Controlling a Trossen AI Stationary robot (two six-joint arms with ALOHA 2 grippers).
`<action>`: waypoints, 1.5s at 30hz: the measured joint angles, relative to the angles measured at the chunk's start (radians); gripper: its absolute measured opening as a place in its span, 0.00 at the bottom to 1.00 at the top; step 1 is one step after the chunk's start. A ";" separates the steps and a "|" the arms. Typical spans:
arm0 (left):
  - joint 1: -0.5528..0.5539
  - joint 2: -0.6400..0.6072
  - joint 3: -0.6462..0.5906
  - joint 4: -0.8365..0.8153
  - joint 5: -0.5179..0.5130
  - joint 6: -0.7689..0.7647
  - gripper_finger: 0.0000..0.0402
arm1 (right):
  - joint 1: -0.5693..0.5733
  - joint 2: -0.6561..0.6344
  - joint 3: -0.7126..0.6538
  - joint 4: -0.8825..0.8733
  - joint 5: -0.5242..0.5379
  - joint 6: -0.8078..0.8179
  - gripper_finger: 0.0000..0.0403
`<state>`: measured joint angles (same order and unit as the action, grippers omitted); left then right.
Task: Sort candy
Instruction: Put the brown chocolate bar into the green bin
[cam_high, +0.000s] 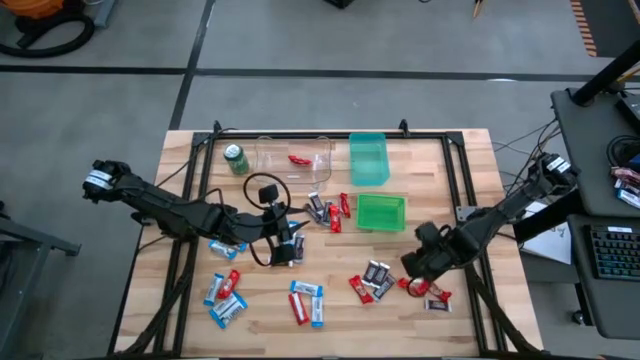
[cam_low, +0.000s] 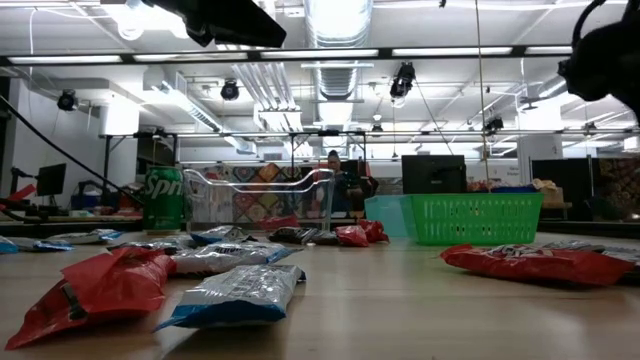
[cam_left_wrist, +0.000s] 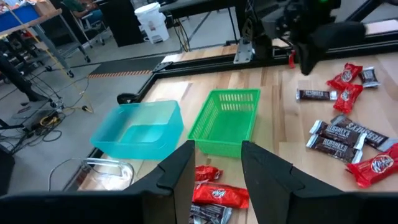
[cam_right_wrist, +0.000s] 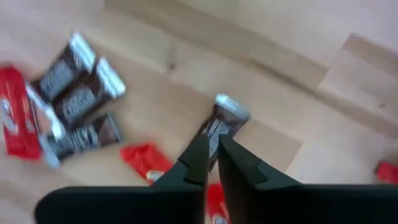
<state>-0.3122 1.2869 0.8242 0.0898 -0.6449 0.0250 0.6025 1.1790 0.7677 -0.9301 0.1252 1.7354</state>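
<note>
Red candy (cam_low: 95, 288) & most bars lie loose on tabletop (cam_high: 330, 330); right gripper (cam_right_wrist: 212, 151) nearly shut above dark bar (cam_right_wrist: 219, 123), left gripper (cam_left_wrist: 214, 160) open, sorting barely begun.

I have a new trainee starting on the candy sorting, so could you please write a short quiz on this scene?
1. True or false: the clear bin already holds a red candy.
2. Which container sits nearest the green can? A) the clear bin B) the teal bin C) the green basket
3. What does the right gripper grip?

Key:
1. True.
2. A.
3. Nothing; the left gripper is open and empty.
</note>
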 joint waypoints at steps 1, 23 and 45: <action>0.000 0.000 0.000 -0.001 0.000 0.006 0.28 | 0.000 0.011 0.000 -0.001 -0.006 -0.005 0.09; 0.002 0.000 -0.001 0.000 -0.001 0.014 0.28 | -0.001 0.265 0.000 0.069 -0.073 0.035 0.38; 0.003 0.000 -0.002 0.000 -0.002 0.014 0.28 | -0.001 0.201 0.017 -0.003 0.014 -0.010 0.04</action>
<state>-0.3092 1.2873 0.8223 0.0902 -0.6468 0.0394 0.6014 1.3796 0.7843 -0.9334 0.1393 1.7252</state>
